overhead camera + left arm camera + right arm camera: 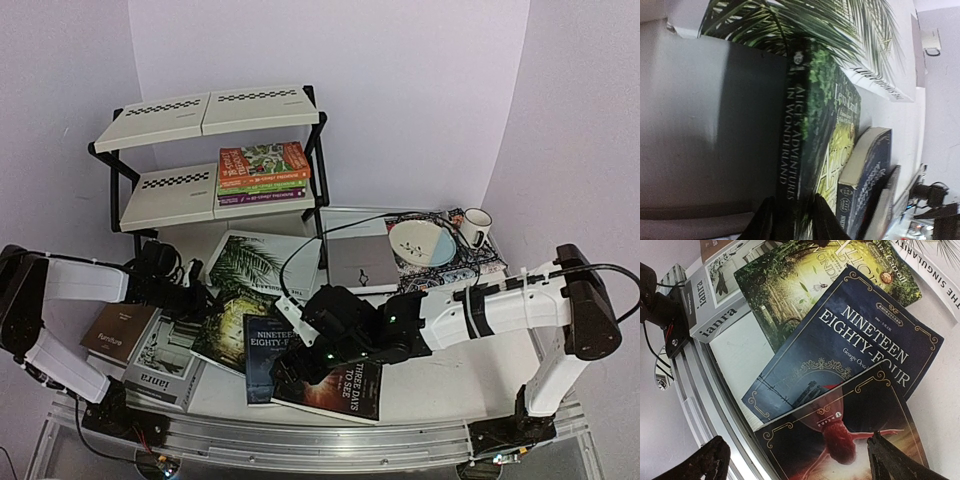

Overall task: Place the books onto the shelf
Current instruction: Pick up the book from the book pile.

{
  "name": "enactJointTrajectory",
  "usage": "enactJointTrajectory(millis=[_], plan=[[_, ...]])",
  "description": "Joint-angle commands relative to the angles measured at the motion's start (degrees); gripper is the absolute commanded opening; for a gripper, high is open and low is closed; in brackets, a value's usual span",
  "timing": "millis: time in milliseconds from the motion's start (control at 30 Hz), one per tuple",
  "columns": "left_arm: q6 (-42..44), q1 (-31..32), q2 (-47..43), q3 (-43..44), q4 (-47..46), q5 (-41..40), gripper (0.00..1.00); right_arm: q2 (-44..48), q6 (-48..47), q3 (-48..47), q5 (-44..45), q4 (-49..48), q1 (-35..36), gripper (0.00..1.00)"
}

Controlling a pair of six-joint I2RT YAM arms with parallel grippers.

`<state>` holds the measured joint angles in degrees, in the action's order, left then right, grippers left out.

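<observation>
Currently I see the shelf [215, 150] with a stack of books [262, 170] on its lower tier; others lie on the table [450, 378]; left gripper [794, 202] clamped on the Alice book [830, 125] spine; right gripper [805, 465] spread wide over Three Days to See [850, 425]

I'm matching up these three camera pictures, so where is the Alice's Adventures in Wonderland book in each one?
Top external: Alice's Adventures in Wonderland book lies left of centre, below the white palm-leaf book.
Left wrist: centre, spine towards camera, between the jaws of the left gripper.
Right wrist: top centre.
Shared landmark: the blue Nineteen Eighty-Four book, beside it in all three.
</observation>
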<state>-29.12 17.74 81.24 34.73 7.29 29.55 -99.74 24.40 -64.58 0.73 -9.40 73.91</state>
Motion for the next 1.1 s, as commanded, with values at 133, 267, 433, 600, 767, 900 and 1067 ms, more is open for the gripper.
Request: enactJointTrajectory(millis=[133,267,433,600,767,900,1067], plan=[[-1.43,0.22,-6.72,1.88,0.91,4.94,0.00,1.12,1.88,-2.31,3.62,2.36,-0.12,0.95],[-1.98,0.21,-9.70,2.39,3.57,5.19,0.00,1.09,2.69,-2.27,5.48,3.32,-0.13,0.95],[-2.48,0.21,-14.94,4.95,10.42,4.99,0.00,1.77,3.10,-2.38,7.48,3.62,-0.17,0.95],[-2.80,0.20,-22.84,8.20,18.49,1.50,0.00,3.13,3.04,-1.78,11.00,3.69,-0.14,0.95],[-3.57,0.19,-27.71,13.08,24.62,-0.51,0.00,2.70,2.28,-3.13,11.04,3.69,-0.13,0.94],[-4.68,0.21,-30.08,16.15,27.14,-1.64,0.00,2.92,0.05,-3.71,11.20,2.84,-0.16,0.93],[-6.74,0.20,-34.01,19.81,29.15,-5.37,0.00,4.83,-2.52,-3.29,9.66,0.26,-0.10,0.93]])
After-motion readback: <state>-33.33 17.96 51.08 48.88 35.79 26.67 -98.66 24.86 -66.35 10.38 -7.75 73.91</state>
